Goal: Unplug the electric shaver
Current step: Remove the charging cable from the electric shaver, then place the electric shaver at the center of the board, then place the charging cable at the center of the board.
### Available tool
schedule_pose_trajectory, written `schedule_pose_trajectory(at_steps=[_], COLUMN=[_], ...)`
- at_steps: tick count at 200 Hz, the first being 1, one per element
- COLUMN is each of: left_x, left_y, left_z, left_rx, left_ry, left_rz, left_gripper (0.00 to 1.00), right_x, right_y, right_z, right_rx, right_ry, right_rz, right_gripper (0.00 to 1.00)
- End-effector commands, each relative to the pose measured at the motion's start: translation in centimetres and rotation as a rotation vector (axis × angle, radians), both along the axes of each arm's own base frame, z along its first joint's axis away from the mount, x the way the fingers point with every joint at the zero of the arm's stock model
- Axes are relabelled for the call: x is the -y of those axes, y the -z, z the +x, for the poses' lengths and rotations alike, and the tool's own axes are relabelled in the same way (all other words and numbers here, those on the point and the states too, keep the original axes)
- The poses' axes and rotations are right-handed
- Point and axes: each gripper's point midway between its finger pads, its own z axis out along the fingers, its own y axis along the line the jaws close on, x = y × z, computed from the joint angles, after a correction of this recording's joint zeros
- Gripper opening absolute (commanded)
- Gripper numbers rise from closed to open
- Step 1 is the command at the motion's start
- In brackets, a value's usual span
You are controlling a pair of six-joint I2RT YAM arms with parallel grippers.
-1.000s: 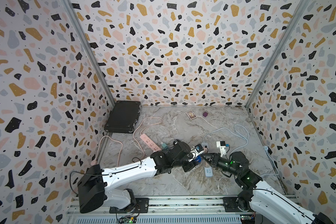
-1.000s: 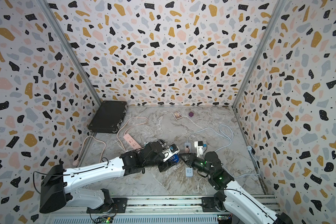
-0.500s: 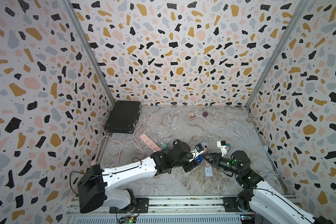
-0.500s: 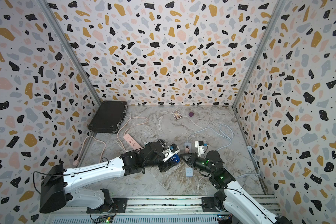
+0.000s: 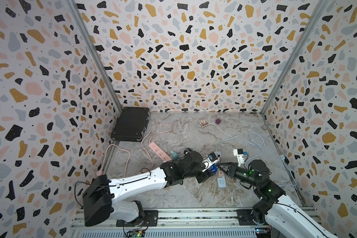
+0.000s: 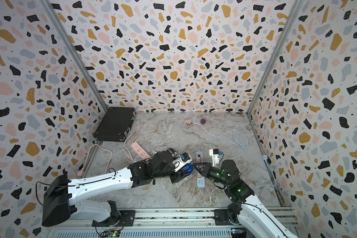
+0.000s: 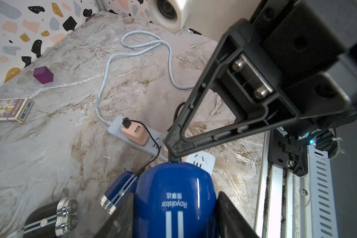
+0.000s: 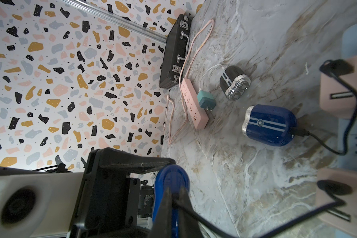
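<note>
Hovering over marble (image 5: 194, 191) amid terrazzo walls (image 5: 183, 61), left end effector (image 7: 175, 195) grasps shaver (image 7: 174, 179), right end effector (image 8: 174, 192) pinches cable (image 8: 194, 214).

The left wrist view's edge crops the held blue shaver (image 7: 174, 197). The right end effector (image 8: 175, 192) covers its black cable (image 8: 333, 187) plug.

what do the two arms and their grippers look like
The left arm and right arm are white shells with black joints; a thin black cable loops off the left, green lights glow on the right. The left gripper and right gripper have black triangular open-frame fingers.
</note>
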Motion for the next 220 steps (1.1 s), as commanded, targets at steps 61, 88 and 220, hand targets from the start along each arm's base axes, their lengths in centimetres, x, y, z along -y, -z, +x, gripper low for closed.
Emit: schedule_pose_trajectory(at_steps=[61,88,220], left_x=[-2.4,-2.6,-5.1], left_y=[3.5,3.8,9.7], left_z=[-1.6,-1.6,1.0], left_rx=[-0.094,-0.098,-0.063], left_ry=[-0.011,-0.018,-0.177], left_rz=[0.105,0.113,0.208], left_gripper=[0.27,0.27,0.31], right_x=[3.7,3.3,0.8], right_y=[-3.4,-3.5,2.3], right_z=[3.1,3.1,0.7], right_rx=[0.141,0.146,0.009], right_ry=[0.254,0.229,-0.028], right_rz=[-0.035,-0.055,-0.218], right_gripper=[0.0,0.0,0.08])
